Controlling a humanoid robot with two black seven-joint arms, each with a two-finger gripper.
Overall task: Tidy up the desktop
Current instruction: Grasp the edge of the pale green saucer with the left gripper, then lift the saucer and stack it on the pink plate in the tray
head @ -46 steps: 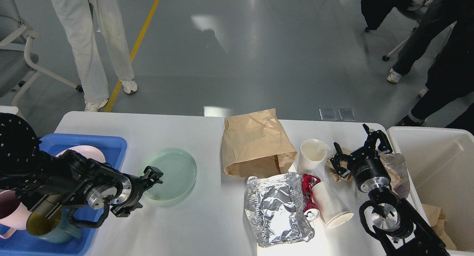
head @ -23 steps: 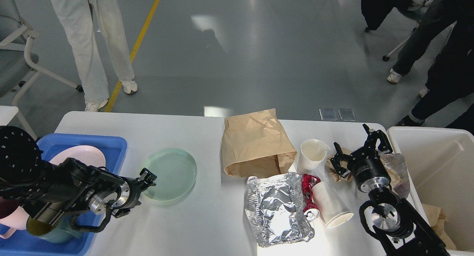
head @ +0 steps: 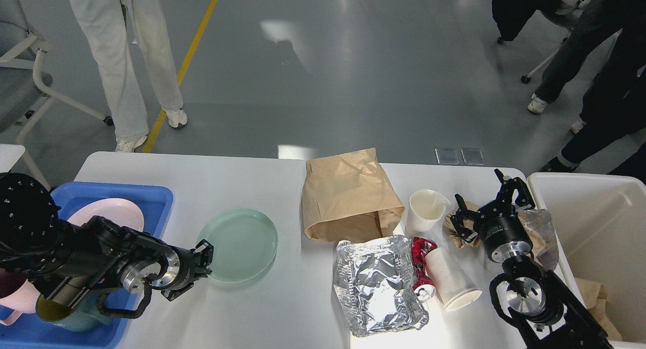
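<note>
The left end effector sits at the green plate's near-left rim on the desk; grip unclear. Next: lift the plate toward the tray. The right end effector gapes, idle.

White desktop — on it a pale green plate, a brown paper bag, crinkled silver foil, white paper cups and a crushed red can. The tray is blue, holding a pink plate — both arms black.
</note>
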